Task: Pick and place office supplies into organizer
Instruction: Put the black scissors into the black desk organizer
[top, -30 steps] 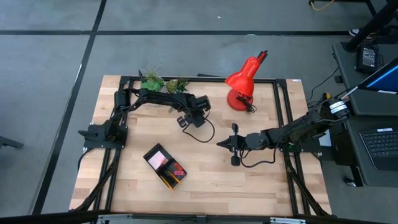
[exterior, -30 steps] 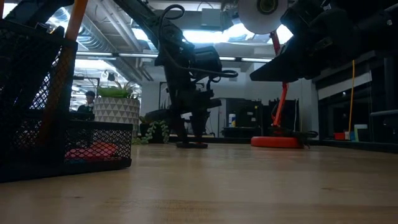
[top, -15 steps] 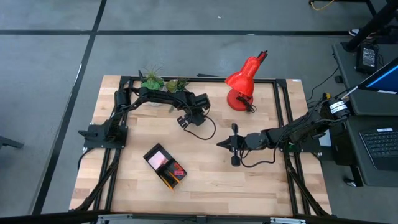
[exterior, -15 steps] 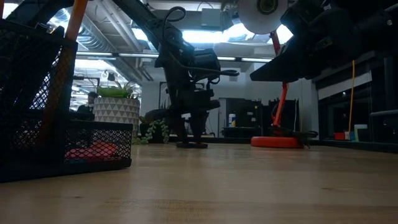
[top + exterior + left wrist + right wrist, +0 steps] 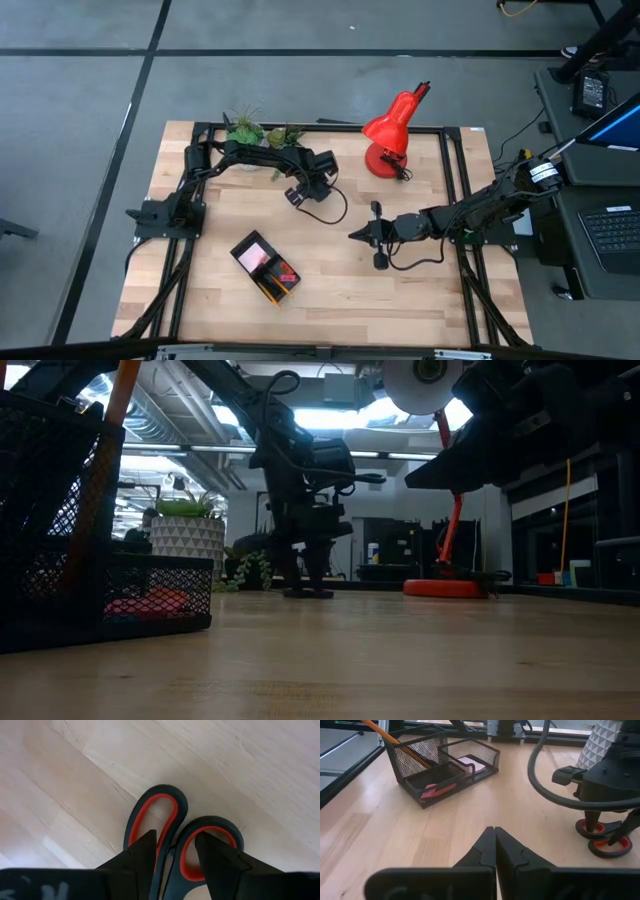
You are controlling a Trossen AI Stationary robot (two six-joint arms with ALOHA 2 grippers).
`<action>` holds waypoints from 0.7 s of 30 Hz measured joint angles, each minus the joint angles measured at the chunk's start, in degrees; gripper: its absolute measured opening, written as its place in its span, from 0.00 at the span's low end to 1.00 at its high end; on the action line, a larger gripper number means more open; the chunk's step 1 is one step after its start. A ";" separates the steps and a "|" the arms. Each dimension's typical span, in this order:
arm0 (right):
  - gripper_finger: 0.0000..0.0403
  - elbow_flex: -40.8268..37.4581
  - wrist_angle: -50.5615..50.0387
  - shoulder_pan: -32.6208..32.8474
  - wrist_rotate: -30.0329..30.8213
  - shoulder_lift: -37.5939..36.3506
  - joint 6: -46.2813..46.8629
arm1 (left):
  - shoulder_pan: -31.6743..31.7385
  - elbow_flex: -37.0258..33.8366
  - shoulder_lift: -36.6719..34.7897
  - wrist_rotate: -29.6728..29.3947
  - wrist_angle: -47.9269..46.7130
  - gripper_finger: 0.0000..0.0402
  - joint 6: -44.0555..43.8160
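The red-and-black scissors [image 5: 180, 827] lie flat on the table at the far left-centre, their handle loops [image 5: 602, 837] toward my right arm. My left gripper [image 5: 175, 840] points down over them, open, one finger standing in each loop. The black mesh organizer [image 5: 265, 268] stands near the table's front left. It holds an orange pencil [image 5: 395, 740], a pink sticky-note pad [image 5: 470, 764] and small red items [image 5: 437, 792]. My right gripper [image 5: 495, 845] hovers shut over the table's middle [image 5: 352, 232], touching nothing. My left gripper comes at the scissors from above, pointing down. The adjoining sides of the two handle loops [image 5: 175, 827] stand between its fingers [image 5: 147, 850]. The scissors lie flat on the table. Whether the fingers touch the loops I cannot tell.
A red desk lamp [image 5: 390, 135] stands at the far right-centre and green potted plants [image 5: 262, 133] at the far left. A black cable [image 5: 335, 205] loops beside the left gripper. Bare wood [image 5: 400, 300] lies along the near right.
My left gripper has turned a little about its own axis while staying over the scissors. The scissors have stayed flat on the table.
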 joint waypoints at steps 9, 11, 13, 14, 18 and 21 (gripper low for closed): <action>0.00 -0.02 0.13 0.00 -1.77 -0.02 0.02 | 0.02 0.13 0.02 0.96 -1.55 0.36 -9.18; 0.00 -0.02 0.13 0.02 -1.79 0.00 0.02 | -0.15 0.13 0.02 1.10 -1.58 0.35 -10.47; 0.00 -0.02 0.14 0.02 -1.79 0.00 0.02 | -0.43 0.13 0.04 1.24 -1.65 0.34 -12.36; 0.00 -0.02 0.15 0.02 -1.79 0.00 0.02 | -0.53 0.13 0.04 1.32 -1.69 0.34 -13.88; 0.00 -0.02 0.15 0.02 -1.81 0.00 0.02 | -0.83 0.11 0.06 1.49 -1.32 0.31 -23.33; 0.00 -0.02 0.15 0.02 -1.87 -0.01 0.03 | -0.81 0.09 0.09 1.48 -0.96 0.30 -28.55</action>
